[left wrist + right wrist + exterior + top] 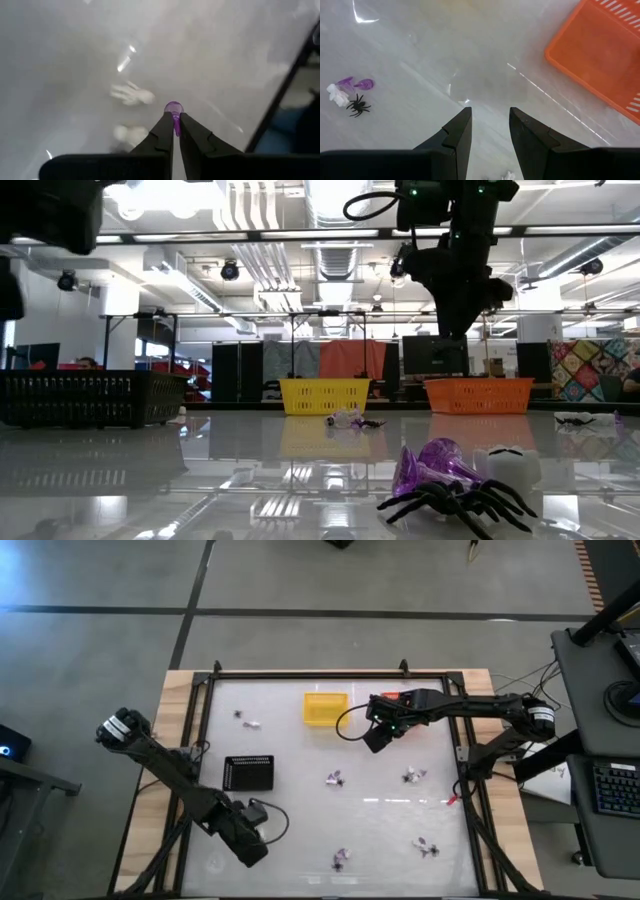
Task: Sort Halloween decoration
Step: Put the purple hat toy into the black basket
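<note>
Left pincer [174, 131], low at the lower left of the high view, is clamped on a small purple trinket [173, 111] whose rounded end pokes out past the fingertips. Right pincer [490, 127] hangs with its jaws apart and empty near the upper middle of the high view, close to the orange basket [600, 60].

Sorting looks barely begun. On the bench [300, 755], the yellow basket [324, 707] and the black tray [249, 773] show no contents from above, though the trinkets are tiny enough that I may be missing some.

Most of the Halloween decoration is loose on the bench in small clusters: one at upper left [248, 721], one at centre [334, 778], one at centre right [413, 776], one at lower right [427, 847] and one at lower middle [341, 859]. The low view shows a cluster in the foreground holding a black spider [455, 505], a purple piece [432, 465] and a white piece [512, 465] together, so colours remain mixed. Nearly everything is left; the purple trinket is the one piece under way.
</note>
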Robot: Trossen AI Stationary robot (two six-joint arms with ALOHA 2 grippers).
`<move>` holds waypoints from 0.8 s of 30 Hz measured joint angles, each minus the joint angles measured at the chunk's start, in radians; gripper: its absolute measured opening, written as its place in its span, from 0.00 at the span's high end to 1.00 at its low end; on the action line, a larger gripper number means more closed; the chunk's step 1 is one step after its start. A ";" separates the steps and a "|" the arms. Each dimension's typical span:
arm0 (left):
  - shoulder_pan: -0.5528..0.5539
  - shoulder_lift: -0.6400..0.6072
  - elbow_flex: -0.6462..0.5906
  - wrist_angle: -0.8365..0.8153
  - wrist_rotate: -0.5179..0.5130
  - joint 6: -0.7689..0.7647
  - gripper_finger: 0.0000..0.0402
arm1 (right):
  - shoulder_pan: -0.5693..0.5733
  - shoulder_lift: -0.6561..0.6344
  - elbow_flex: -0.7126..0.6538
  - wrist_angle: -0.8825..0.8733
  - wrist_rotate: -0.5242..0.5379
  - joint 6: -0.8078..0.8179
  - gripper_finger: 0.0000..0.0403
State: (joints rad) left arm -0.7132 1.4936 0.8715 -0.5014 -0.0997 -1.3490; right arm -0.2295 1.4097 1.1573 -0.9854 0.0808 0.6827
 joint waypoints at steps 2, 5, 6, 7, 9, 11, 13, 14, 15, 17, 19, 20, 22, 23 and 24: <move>0.012 -0.034 0.000 -0.057 -0.046 -0.012 1.00 | 0.003 0.000 -0.001 0.000 0.000 -0.004 0.69; 0.027 -0.088 0.000 -0.167 -0.117 -0.035 1.00 | 0.009 0.000 -0.001 0.000 0.000 -0.022 0.69; 0.031 -0.104 0.000 -0.203 -0.139 -0.045 1.00 | 0.010 0.000 -0.001 0.000 0.000 -0.030 0.69; 0.037 -0.121 -0.001 -0.244 -0.157 -0.056 1.00 | 0.014 0.000 -0.001 0.000 0.000 -0.036 0.69; 0.049 -0.149 -0.001 -0.308 -0.184 -0.078 1.00 | 0.017 0.000 -0.002 0.000 -0.001 -0.040 0.69; 0.064 -0.172 -0.002 -0.370 -0.200 -0.087 1.00 | 0.023 0.000 -0.002 0.001 -0.001 -0.039 0.69; 0.081 -0.192 -0.003 -0.425 -0.230 -0.097 1.00 | 0.027 0.000 -0.002 0.003 -0.001 -0.039 0.69; 0.090 -0.201 -0.003 -0.452 -0.254 -0.113 1.00 | 0.030 0.000 -0.002 0.005 -0.001 -0.039 0.69; 0.101 -0.209 -0.003 -0.477 -0.283 -0.138 1.00 | 0.033 0.000 -0.002 0.005 -0.001 -0.039 0.69; 0.125 -0.220 -0.004 -0.506 -0.336 -0.177 1.00 | 0.038 0.000 -0.002 0.009 -0.001 -0.035 0.69; 0.153 -0.225 -0.004 -0.523 -0.352 -0.171 1.00 | 0.043 0.000 -0.002 0.012 -0.002 -0.014 0.69; 0.166 -0.225 -0.006 -0.524 -0.352 -0.159 1.00 | 0.045 0.000 -0.002 0.014 -0.002 0.002 0.69; 0.190 -0.226 -0.017 -0.525 -0.353 -0.130 1.00 | 0.049 0.000 -0.002 0.019 -0.002 0.014 0.69; 0.204 -0.224 -0.023 -0.528 -0.356 -0.112 1.00 | 0.049 0.000 -0.002 0.018 -0.002 0.015 0.69; 0.217 -0.221 -0.030 -0.529 -0.359 -0.096 1.00 | 0.050 0.000 -0.002 0.018 -0.002 0.017 0.69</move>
State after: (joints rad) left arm -0.4962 1.2722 0.8411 -1.0307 -0.4592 -1.4451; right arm -0.1791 1.4097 1.1553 -0.9672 0.0791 0.6996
